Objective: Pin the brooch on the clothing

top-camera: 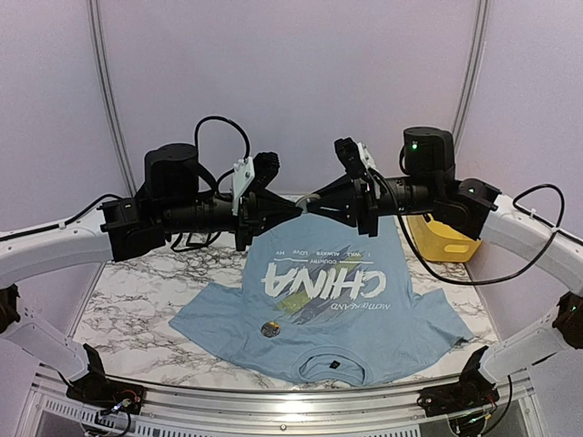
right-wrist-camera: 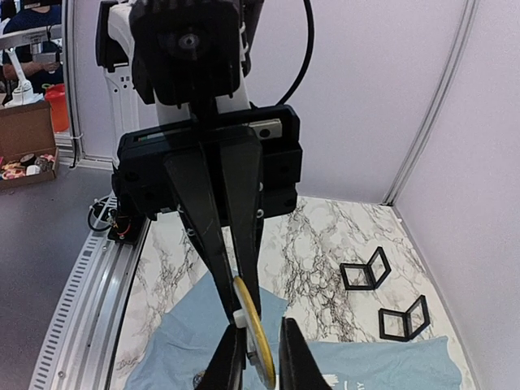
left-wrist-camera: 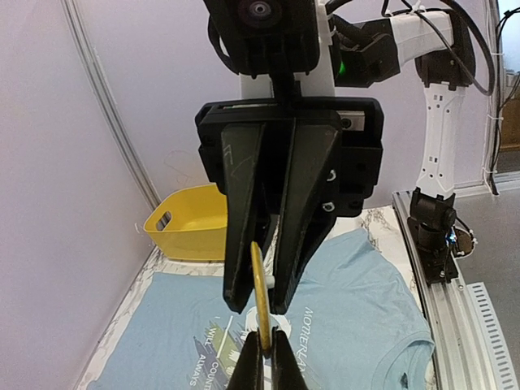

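My left end effector (left-wrist-camera: 264,337) is clamped on the brooch (left-wrist-camera: 259,288), a thin yellow disc. It pinches the disc across its faces at one rim, in the air well above the table (top-camera: 127,319). My right end effector (right-wrist-camera: 262,329) faces it tip to tip, its jaws narrowed to either side of the disc's free rim. I cannot tell whether its pads press the disc or stand just off it. A small white part sits on the disc near that rim, perhaps the clasp.

I judge the brooch light, stiff and slick. It wants a flat pinch across its faces, near the rim and clear of any pin, since a grip on the bare edge could let it twist or pop out.

The light blue T-shirt (top-camera: 346,328) lies flat on the table below, collar toward my bases, "CHINA" print up. It looks soft and likely to bunch under a push, so it probably needs a pinched fold or a steadying hold. A small round piece (top-camera: 270,330) rests on its chest beside the lettering.

Both forearms reach level and inward from the sides, wrists meeting above the shirt's far hem.
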Robot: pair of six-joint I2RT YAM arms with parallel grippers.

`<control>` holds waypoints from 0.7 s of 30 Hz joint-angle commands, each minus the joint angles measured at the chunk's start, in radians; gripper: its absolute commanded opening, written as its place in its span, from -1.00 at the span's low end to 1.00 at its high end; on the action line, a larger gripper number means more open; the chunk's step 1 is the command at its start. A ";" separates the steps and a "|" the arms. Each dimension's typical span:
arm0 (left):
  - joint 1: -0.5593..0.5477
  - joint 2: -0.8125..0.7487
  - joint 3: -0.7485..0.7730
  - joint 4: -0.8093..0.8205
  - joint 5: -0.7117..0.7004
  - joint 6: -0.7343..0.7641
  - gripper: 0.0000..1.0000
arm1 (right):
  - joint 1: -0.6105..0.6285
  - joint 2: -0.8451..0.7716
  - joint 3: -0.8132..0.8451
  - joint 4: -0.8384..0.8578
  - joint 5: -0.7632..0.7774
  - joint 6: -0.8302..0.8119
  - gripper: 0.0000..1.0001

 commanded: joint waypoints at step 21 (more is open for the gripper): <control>-0.037 0.021 0.060 0.026 0.088 0.031 -1.00 | 0.003 0.089 0.040 0.033 0.085 0.026 -0.57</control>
